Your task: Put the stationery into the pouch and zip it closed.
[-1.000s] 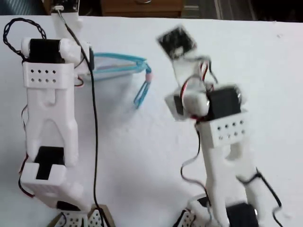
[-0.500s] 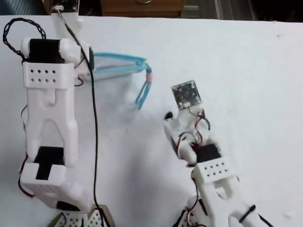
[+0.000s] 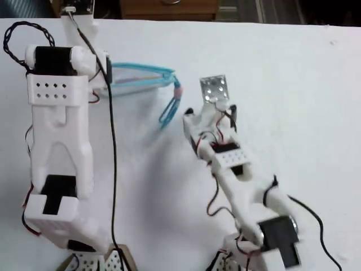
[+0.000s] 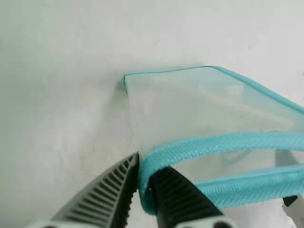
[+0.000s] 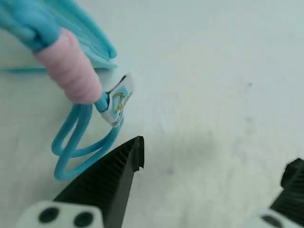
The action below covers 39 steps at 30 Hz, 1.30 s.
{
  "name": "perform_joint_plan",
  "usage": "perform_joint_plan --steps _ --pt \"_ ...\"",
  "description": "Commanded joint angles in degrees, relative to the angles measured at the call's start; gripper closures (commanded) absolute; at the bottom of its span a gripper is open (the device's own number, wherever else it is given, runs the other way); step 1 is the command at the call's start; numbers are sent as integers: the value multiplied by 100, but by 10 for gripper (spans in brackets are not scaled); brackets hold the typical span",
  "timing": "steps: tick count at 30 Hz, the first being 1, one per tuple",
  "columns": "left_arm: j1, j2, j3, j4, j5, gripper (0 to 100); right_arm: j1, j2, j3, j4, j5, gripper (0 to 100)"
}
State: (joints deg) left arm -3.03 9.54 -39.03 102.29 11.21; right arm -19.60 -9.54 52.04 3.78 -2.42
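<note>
A clear pouch with turquoise trim lies on the white table at the back left. My left gripper is shut on the pouch's turquoise zip edge at one end. Thin pale shapes show faintly through its wall. At the pouch's other end hangs the zip pull: a pink bead and a blue cord loop, also in the high view as the cord loop. My right gripper is open just beside that loop, nothing between its fingers. From above, the right gripper sits right of the cord.
The left arm's white body and a black cable run down the table's left side. Wooden furniture stands past the far edge. Bare white table lies to the right.
The right arm swung back from the far middle of the table, then came forward and left, so its gripper now sits next to the zip cord. The left arm and pouch stayed put.
</note>
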Motion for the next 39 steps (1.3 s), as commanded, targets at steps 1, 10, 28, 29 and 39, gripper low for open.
perform_joint_plan --steps 1,10,28,29,39 --pt "4 -57 -35 0 9 977 -189 374 -378 -110 -18 561" --pt "-4 -66 -35 0 9 977 -312 462 18 -892 -62 561" --pt "4 -57 -35 0 9 977 -646 523 62 -2132 -633 561" --pt "4 -57 -35 0 9 977 -690 523 53 -2132 -633 561" --pt "4 -57 -35 0 9 977 -743 1868 -738 -2308 -747 561"
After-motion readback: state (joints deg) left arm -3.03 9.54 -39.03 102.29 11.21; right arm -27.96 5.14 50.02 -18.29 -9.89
